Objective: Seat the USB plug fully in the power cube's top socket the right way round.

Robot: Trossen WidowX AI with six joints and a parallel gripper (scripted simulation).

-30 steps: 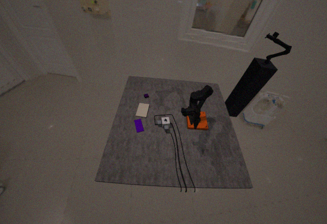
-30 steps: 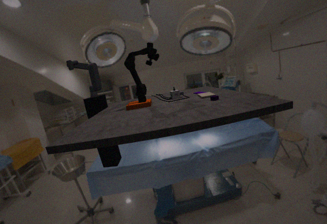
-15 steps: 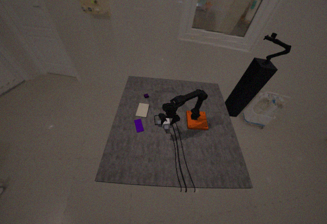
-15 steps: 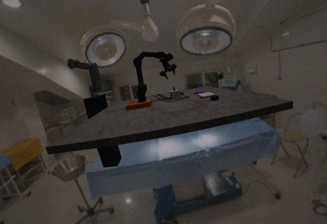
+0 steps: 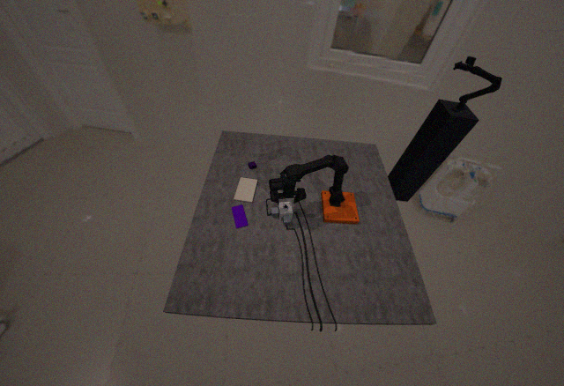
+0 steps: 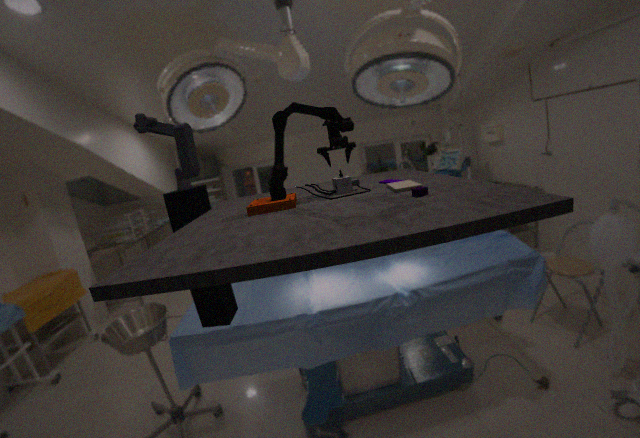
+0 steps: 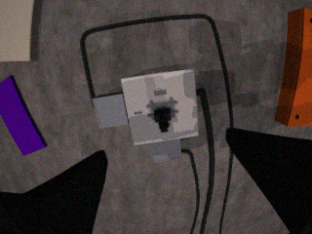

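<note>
The white power cube (image 5: pixel 286 214) (image 6: pixel 341 184) (image 7: pixel 182 84) stands on the table. The black USB plug (image 6: pixel 340 172) (image 7: pixel 163 118) stands up from the middle of its top. How deep it sits and which way round it is cannot be told. My gripper (image 6: pixel 338 165) (image 7: pixel 167 146) is open and empty, pointing down above the cube. In the wrist view its fingers stand wide apart, left and right of the cube and towards the lower edge of the picture, not touching the plug. In the top view the arm partly hides the cube.
Grey blocks (image 7: pixel 110 111) (image 7: pixel 167 150) sit at two cube sides, and black cables (image 7: pixel 211 146) run around it. A purple slab (image 5: pixel 239 216) (image 7: pixel 21 117), a cream slab (image 5: pixel 246 189) (image 7: pixel 15 29) and a dark purple block (image 5: pixel 252 165) (image 6: pixel 419 191) lie beyond. The arm's base is orange (image 5: pixel 341 211) (image 6: pixel 271 206).
</note>
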